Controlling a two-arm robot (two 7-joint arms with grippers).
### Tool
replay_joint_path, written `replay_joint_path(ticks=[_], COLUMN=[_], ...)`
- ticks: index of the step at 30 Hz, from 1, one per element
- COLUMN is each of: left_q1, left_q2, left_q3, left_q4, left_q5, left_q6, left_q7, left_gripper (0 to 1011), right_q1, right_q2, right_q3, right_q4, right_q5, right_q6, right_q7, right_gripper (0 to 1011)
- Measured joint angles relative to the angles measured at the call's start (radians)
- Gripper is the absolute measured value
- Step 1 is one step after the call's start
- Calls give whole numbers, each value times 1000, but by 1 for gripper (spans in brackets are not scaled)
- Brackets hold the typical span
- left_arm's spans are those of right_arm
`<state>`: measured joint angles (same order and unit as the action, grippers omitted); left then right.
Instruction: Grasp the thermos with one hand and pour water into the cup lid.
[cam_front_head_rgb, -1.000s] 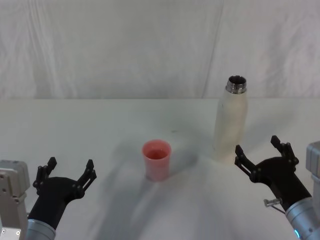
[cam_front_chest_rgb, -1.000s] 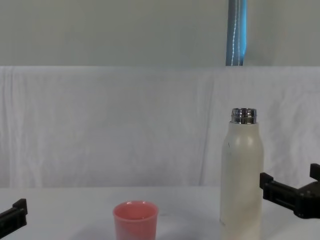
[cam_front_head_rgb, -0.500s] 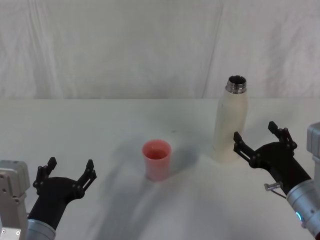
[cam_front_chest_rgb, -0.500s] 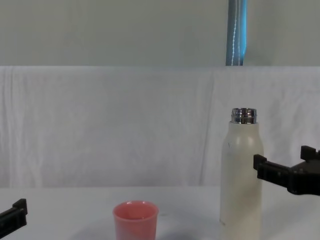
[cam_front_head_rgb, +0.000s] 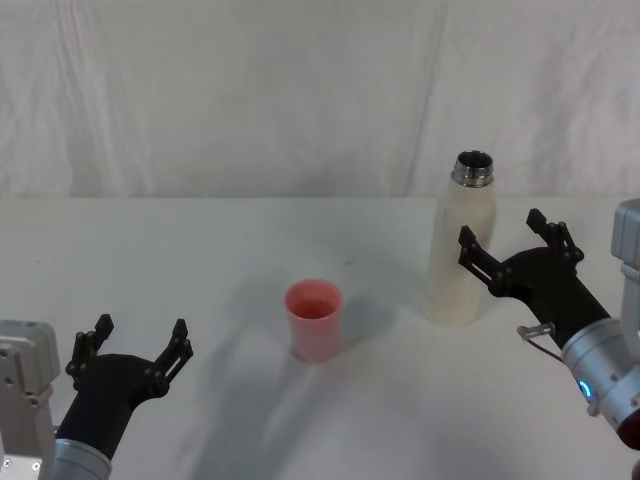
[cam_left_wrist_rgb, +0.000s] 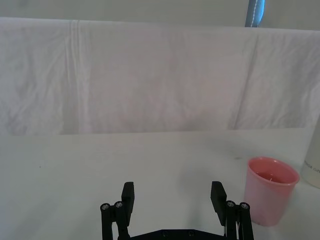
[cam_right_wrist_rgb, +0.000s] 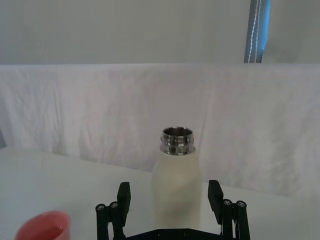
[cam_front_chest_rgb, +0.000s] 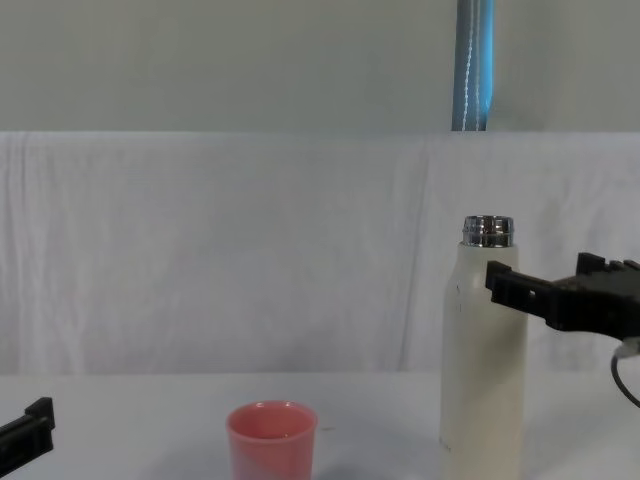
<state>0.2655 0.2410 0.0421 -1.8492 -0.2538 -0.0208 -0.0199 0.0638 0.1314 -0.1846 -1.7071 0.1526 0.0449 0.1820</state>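
Head view, item one: thermos (cam_front_head_rgb: 461, 247), cream-white, uncapped, steel neck open, standing upright on the white tabletop (cam_front_head_rgb: 200, 260) toward the robot's right. Item two: cup lid (cam_front_head_rgb: 314, 320), pink, upright, near the tabletop's middle, to the left of the thermos and well apart from it; whether it holds any water cannot be told. Item three: right tool (cam_front_head_rgb: 508, 248), fingers spread wide, raised to about the bottle's upper body, just beside it on its right; one finger overlaps the bottle's edge, though contact cannot be confirmed. Right wrist view: the bottle stands centred in the gap between the spread fingers (cam_right_wrist_rgb: 123, 198), not yet enclosed. Chest view: the near finger crosses in front of the bottle just under its shoulder. Item four: left tool (cam_front_head_rgb: 135, 352), fingers likewise spread, holding nothing, low at the near left of the tabletop, apparently parked. Step in hand, by judgement: approach for the grasp; nothing is gripped, pouring not begun. Next move calls for advancing the right tool until both fingers flank the bottle's body, then pressing them firmly on it before lifting, carrying it over the cup lid and tilting the neck gently toward the rim.
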Motion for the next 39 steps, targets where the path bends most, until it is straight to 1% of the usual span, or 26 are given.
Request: replay_joint_path(ticks=[3, 7, 16, 23, 28, 35, 39], left_q1=[0, 0, 0, 0, 0, 0, 0], left_q2=[0, 0, 0, 0, 0, 0, 0], left_q3=[0, 0, 0, 0, 0, 0, 0], left_q4=[0, 0, 0, 0, 0, 0, 0], left_q5=[0, 0, 0, 0, 0, 0, 0], left_q6=[0, 0, 0, 0, 0, 0, 0], left_q7=[0, 0, 0, 0, 0, 0, 0], left_gripper=[1001, 1001, 1001, 1001, 1001, 1001, 1001], right_q1=[19, 37, 81, 103, 120, 136, 142], right_q2=[-5, -5, 4, 11, 10, -3, -12], right_q3=[-3, -8, -24, -35, -44, -49, -48], right_q4=[10, 22, 59, 84, 105, 128, 140], right_q5=[18, 30, 43, 40, 20, 5, 1], right_q6=[3, 3, 7, 15, 43, 72, 77], right_q7=[6, 12, 20, 20, -3, -23, -30], right_gripper=[1001, 1001, 1001, 1001, 1001, 1001, 1001])
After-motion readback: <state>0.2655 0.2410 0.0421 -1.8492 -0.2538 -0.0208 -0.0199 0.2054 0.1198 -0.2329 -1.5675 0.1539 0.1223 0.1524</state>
